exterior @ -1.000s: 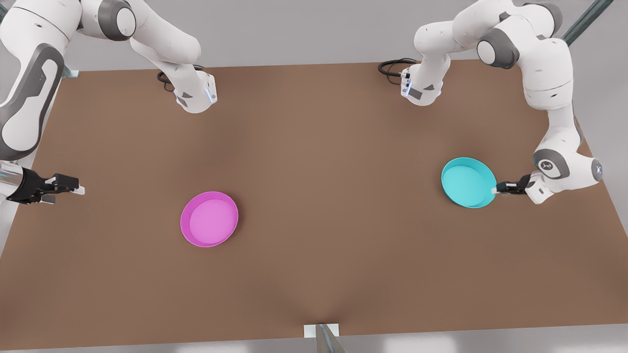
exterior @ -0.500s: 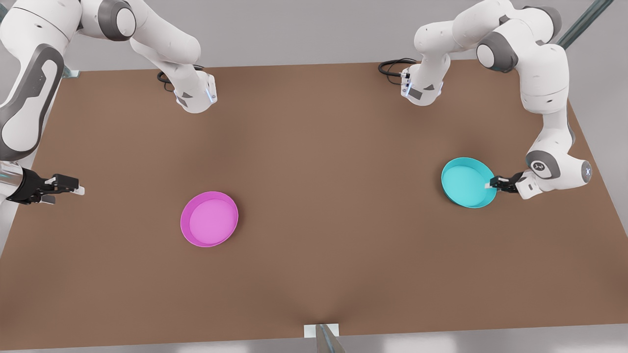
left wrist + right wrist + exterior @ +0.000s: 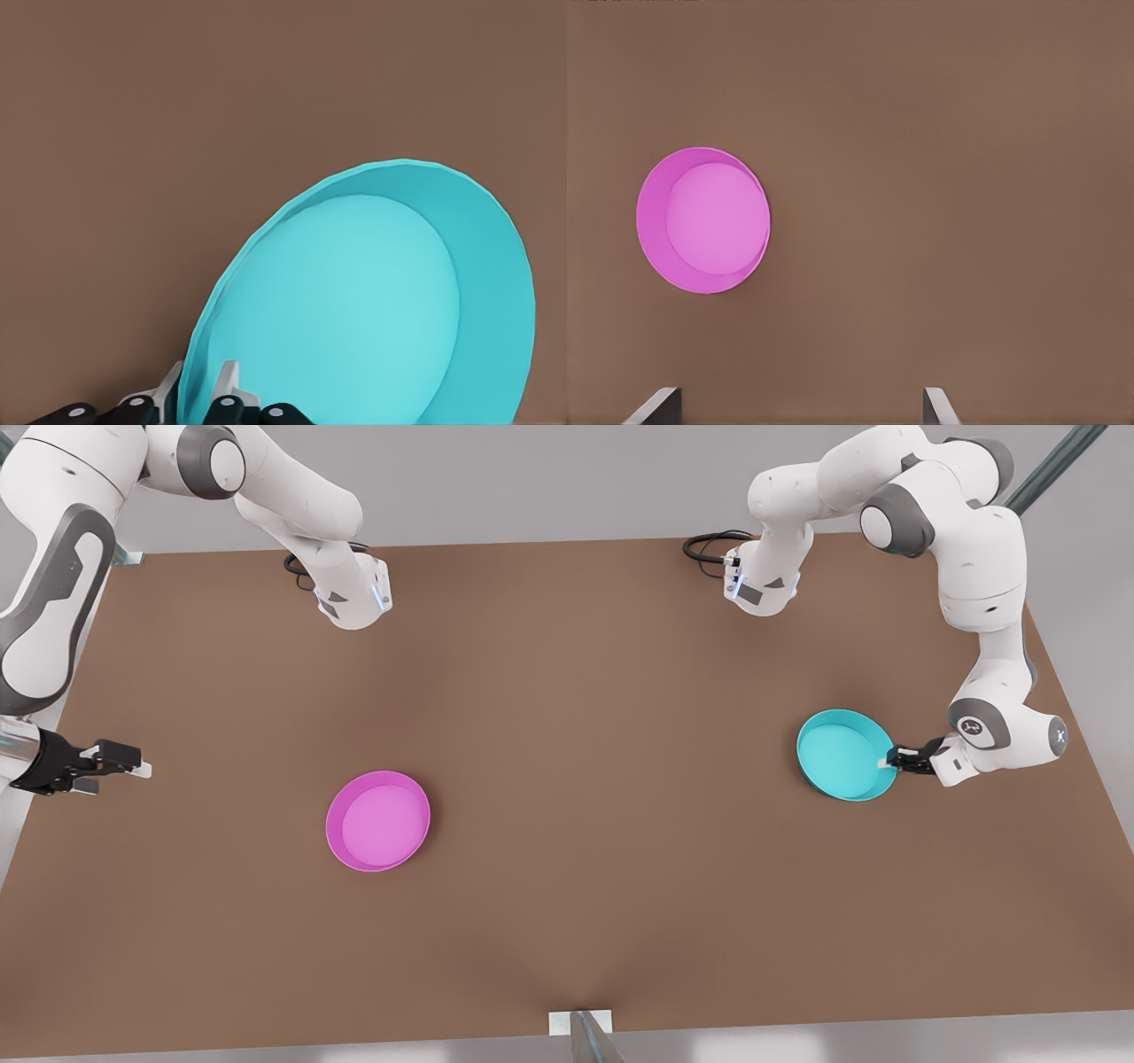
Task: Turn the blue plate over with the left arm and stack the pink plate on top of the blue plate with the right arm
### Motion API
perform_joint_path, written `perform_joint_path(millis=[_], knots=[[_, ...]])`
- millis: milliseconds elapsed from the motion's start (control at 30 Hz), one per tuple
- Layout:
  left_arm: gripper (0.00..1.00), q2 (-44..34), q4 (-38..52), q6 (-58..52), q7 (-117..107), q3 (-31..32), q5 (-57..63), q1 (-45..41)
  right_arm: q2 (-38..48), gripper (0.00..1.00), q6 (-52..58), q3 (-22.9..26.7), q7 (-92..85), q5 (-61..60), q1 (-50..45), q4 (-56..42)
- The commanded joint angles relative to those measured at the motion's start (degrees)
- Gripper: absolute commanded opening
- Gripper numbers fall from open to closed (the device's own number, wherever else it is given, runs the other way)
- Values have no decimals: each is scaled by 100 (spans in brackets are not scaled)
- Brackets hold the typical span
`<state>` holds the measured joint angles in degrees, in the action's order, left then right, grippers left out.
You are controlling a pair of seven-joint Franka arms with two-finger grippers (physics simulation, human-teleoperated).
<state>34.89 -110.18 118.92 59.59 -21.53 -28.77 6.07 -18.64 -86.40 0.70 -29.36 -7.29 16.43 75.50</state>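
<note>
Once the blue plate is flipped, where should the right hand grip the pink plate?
Probably on the raised rim nearest the right hand, coming in low from the front view's left. The pink plate lies flat and open side up, so one finger can go inside the rim, one outside.

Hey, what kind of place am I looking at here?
Most likely a simulated robot test bench, not a kitchen. Two white arms work at a bare brown table. The left tool grips the blue plate by its rim, while the right tool, open, waits away from the pink plate.
</note>
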Motion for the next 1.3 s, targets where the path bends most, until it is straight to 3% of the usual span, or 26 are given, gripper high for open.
perform_joint_path(millis=[0, 67, 267, 333, 467, 600, 1267], knots=[[32, 0, -4, 0, 0, -1, 3, 0, 0, 100, 0, 0, 0, 0, 1, 0], [21, 9, -4, 9, -9, -1, -6, 0, -17, 100, 0, 0, 0, 0, 1, -9], [21, -9, -4, -26, -18, -1, -6, 0, -17, 100, 0, 0, 0, 0, 1, -18], [33, 17, -4, -35, -26, -10, -6, 0, -17, 100, 0, 0, 0, 0, 1, -18], [31, 17, -4, -53, -132, -18, -94, 0, -26, 100, 0, 0, 0, -9, 1, -18], [22, -9, 14, -53, -553, -27, -208, 0, -35, 100, 0, -8, 0, 0, 1, -18], [21, -158, 269, -729, -1310, -106, -1456, 0, -35, 100, 0, -8, 0, 0, 1, -18]])
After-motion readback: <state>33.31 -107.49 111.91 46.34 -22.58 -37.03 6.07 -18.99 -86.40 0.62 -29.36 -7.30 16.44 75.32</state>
